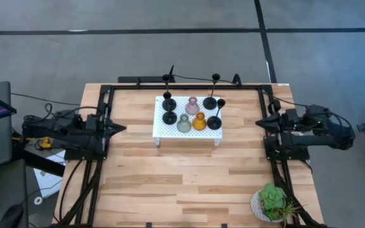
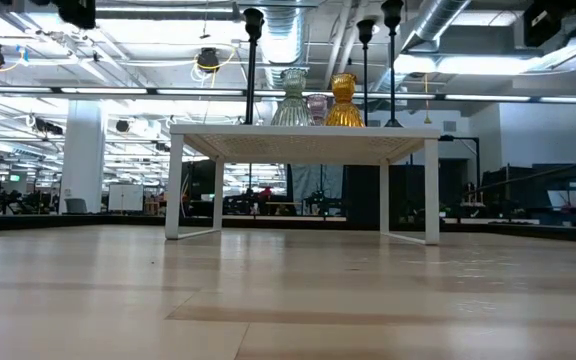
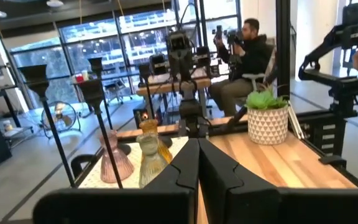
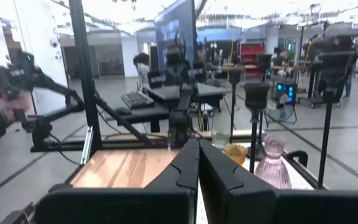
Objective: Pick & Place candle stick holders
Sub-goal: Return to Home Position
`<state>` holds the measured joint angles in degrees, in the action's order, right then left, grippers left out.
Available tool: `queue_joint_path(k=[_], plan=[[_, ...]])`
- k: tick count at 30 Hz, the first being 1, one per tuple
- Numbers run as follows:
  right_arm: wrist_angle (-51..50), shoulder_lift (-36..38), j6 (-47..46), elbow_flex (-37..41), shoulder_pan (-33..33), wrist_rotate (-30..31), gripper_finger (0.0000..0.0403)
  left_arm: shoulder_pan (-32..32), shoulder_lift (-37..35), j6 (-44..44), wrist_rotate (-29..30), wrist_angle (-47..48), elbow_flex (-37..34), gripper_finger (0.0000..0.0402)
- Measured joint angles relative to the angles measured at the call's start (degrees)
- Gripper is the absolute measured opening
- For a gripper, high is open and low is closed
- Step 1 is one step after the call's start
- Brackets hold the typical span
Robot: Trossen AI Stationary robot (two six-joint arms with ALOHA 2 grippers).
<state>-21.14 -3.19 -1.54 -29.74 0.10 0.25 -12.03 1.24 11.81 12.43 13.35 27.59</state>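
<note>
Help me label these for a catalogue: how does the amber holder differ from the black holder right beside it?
The amber holder is translucent; the black holder is matte and opaque. The amber one is squat and bulbous; the black one has a disc base and a thin stem. The black one stands much taller. Both stand upright on the white platform.

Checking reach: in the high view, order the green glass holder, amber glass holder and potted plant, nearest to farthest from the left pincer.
1. Green glass holder, on the white platform, toward the left pincer.
2. Amber glass holder, beside it, farther right.
3. Potted plant, at a table corner on the right arm's side.
</note>
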Motion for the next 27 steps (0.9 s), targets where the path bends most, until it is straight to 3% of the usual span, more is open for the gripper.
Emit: queue_joint_path(k=[13, 18, 27], plan=[[-5.8, 2.6, -1.5, 0.6, 0.0, 0.4, 0.0000, 0.0, -1.2, -0.6, 1.7, 2.0, -2.1, 0.0006], [-2.0, 2.9, -1.2, 5.7, 0.0, 0.4, 0.0000, 0.0, -1.2, -1.2, -4.1, 2.2, -2.9, 0.0007], [14.7, 2.9, -3.0, 18.1, 0.0, 1.1, 0.0000, 0.0, -1.2, -4.5, -5.0, -0.1, -11.7, 0.0007]])
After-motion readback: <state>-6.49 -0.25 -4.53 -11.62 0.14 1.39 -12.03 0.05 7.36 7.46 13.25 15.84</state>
